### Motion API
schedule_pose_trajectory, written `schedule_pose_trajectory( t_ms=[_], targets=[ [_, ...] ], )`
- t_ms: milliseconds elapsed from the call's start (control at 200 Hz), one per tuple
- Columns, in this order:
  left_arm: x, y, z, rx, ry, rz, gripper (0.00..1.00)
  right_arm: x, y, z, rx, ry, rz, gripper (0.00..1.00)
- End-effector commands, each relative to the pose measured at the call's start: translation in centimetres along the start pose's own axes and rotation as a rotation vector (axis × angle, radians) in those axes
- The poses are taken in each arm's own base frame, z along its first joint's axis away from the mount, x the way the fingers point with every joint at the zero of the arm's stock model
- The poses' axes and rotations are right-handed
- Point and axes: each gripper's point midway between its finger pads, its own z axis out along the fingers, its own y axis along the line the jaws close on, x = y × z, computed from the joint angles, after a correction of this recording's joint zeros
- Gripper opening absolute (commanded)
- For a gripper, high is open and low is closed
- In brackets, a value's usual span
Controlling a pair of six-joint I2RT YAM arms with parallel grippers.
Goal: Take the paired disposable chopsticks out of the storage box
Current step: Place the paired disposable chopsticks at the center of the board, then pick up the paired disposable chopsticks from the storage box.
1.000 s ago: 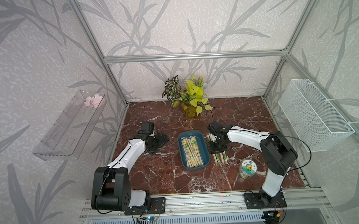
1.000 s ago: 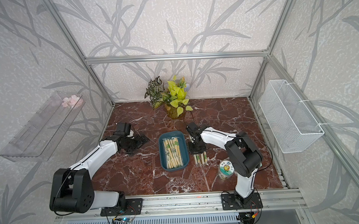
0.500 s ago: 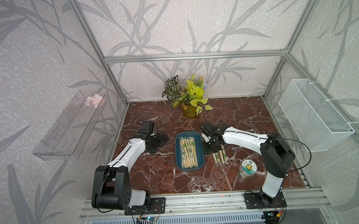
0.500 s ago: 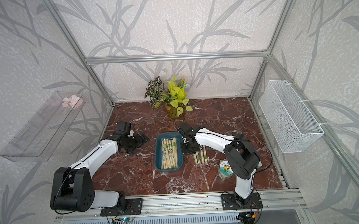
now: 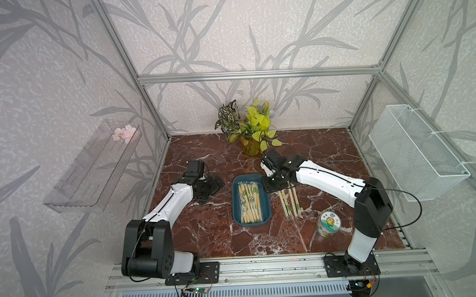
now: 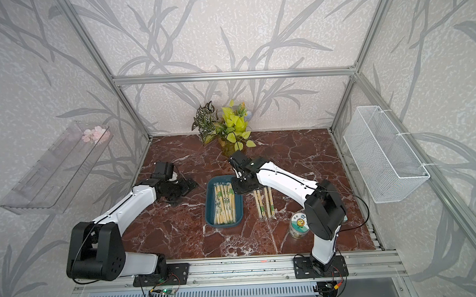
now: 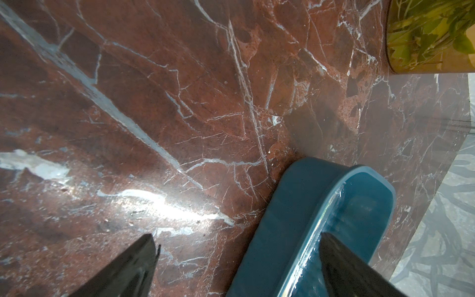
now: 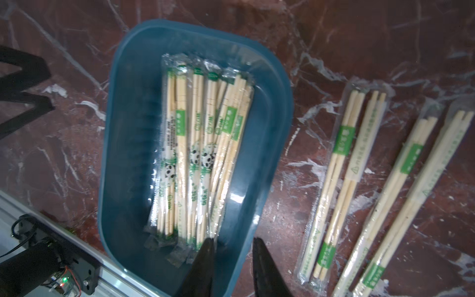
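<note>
The paired disposable chopsticks lay bundled in the storage box just ahead of the right gripper. Its jaws stood narrowly apart and empty above the rim, likely aiming for another pick. Several pairs already out lay beside it on open marble. The left gripper hung spread wide short of the box's corner.

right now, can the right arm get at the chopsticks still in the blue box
Probably yes. The right end effector hangs over one end of the storage box with nothing between its fingers, and the sleeved chopsticks lie uncovered in the box just ahead of it. Nothing visible blocks the way.
</note>
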Motion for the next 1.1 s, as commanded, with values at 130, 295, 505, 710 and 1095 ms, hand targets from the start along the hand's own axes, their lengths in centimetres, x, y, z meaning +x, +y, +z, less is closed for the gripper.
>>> schedule_pose_trajectory(
  t_ms=[130,295,505,710,1095],
  targets=[
    [-0.8,-0.8,-0.6,0.015,-0.016,0.011,0.99,0.6,2.2,3.2,-0.009,0.085,-0.059,0.29],
    [-0.7,-0.8,-0.6,0.013,-0.013,0.010,0.99,1.5,2.7,5.5,0.009,0.140,-0.088,0.29],
    [-0.8,-0.7,-0.6,0.011,-0.015,0.015,0.99,2.5,2.4,7.5,0.027,0.186,-0.091,0.29],
    [-0.6,-0.5,-0.5,0.008,-0.012,0.013,0.99,3.1,2.3,8.7,0.034,0.215,-0.096,0.29],
    [-0.5,-0.5,-0.4,0.010,-0.009,0.013,0.99,3.8,2.1,10.5,0.053,0.254,-0.097,0.29]
  ],
)
